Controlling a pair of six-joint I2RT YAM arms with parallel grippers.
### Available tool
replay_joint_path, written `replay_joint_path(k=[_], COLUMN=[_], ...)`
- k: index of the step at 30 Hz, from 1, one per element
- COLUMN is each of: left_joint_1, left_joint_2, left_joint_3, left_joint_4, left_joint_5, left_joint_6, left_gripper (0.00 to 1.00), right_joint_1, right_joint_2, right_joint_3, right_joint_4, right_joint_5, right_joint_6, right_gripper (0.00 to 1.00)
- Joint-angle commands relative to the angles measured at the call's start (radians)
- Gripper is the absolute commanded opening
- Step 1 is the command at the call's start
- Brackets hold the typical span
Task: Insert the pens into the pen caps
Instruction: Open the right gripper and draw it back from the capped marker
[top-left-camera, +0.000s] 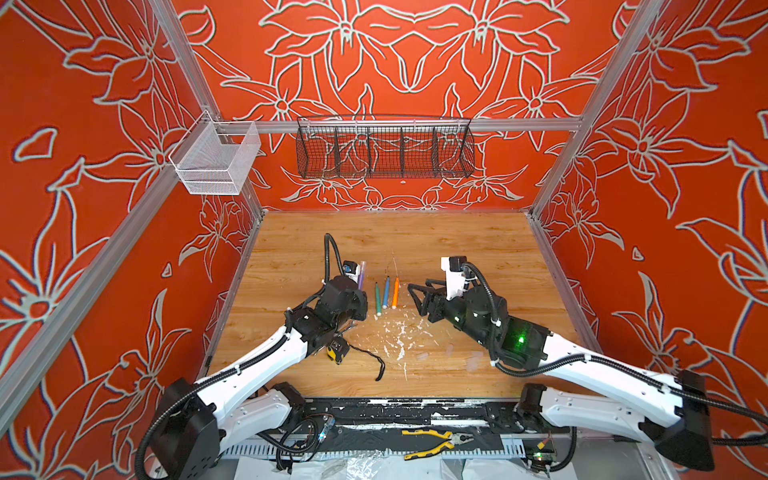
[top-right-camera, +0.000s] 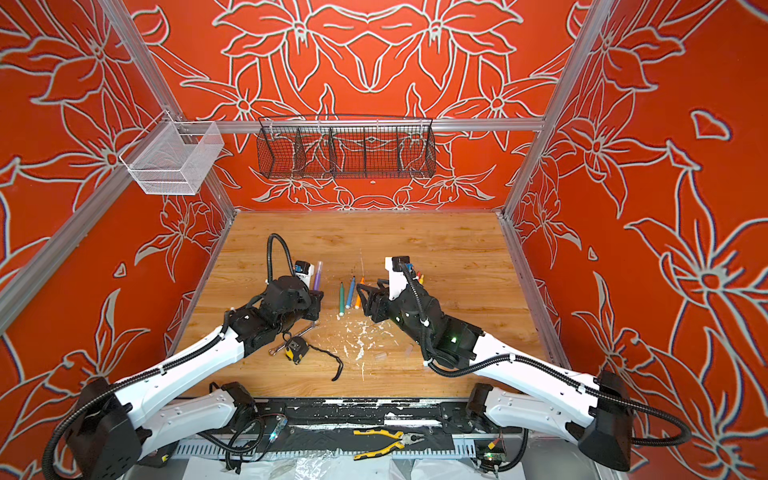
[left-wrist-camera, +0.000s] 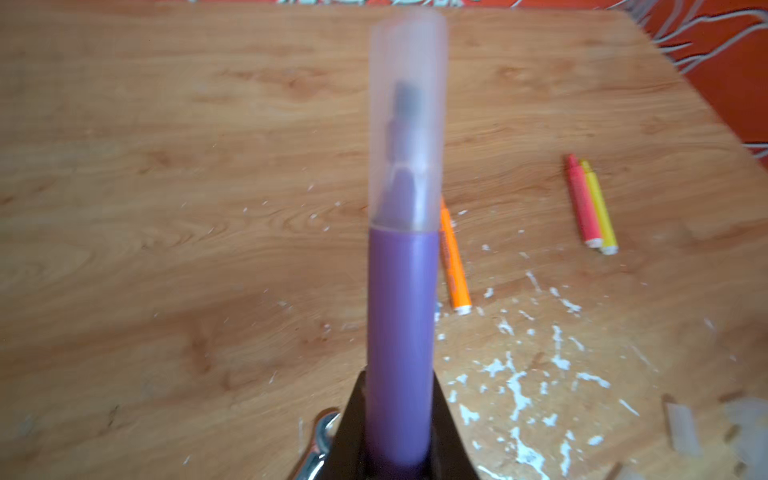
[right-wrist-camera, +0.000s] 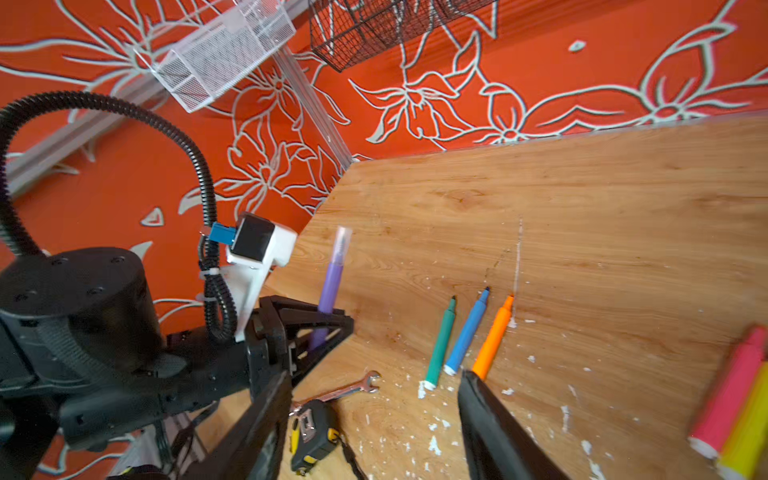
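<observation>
Pliers (top-left-camera: 432, 442) with yellow handles are laid on the black rail at the near edge, off the table (top-left-camera: 415, 232) and out of the work. On the left, the left gripper (right-wrist-camera: 328, 328) is seen with its fingers pinched on the lower barrel of the purple pen (left-wrist-camera: 401, 311), which is held upright above the wood so that its tip is kept free and easy to reach; a clear cap (left-wrist-camera: 409, 104) is seated over that tip, down to the shoulder of the barrel as far as can be judged, so this pen is taken as done or nearly so. A wrench (right-wrist-camera: 353, 388) and a tape measure (right-wrist-camera: 313, 432) are left lying close by, towards the near edge, and are no part of the job.

In the middle, the green pen (right-wrist-camera: 441, 343), the blue pen (right-wrist-camera: 467, 332) and the orange pen (right-wrist-camera: 494, 338) are laid side by side, tips pointed away from the arms, all uncapped. Just beside the orange one the right gripper (top-left-camera: 419, 291) is held low with its fingers spread and nothing between them, ready, it is judged, for the next pickup. Further right the pink pen (right-wrist-camera: 731, 386) and the yellow pen (right-wrist-camera: 748, 432) are laid touching, bare-tipped; loose caps (left-wrist-camera: 681, 428) are scattered near the front right, within that arm's reach.
</observation>
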Motion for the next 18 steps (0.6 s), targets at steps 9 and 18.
replay_joint_path(k=[9,18], left_joint_1=[0.155,0.161], left_joint_2=[0.211,0.439], left_joint_3=[0.051,0.184], left_joint_4=[-0.048,-0.106], left_joint_5=[0.071,0.095], left_joint_6=[-0.133,-0.202], left_gripper=[0.0,0.0], right_joint_1=[-0.254,-0.37], right_joint_2=[-0.072,-0.071], right_joint_3=[-0.054,-0.181], right_joint_4=[-0.257,-0.239], right_joint_5=[0.185,0.404], right_joint_6=[-0.058,-0.112], right_gripper=[0.74,0.76])
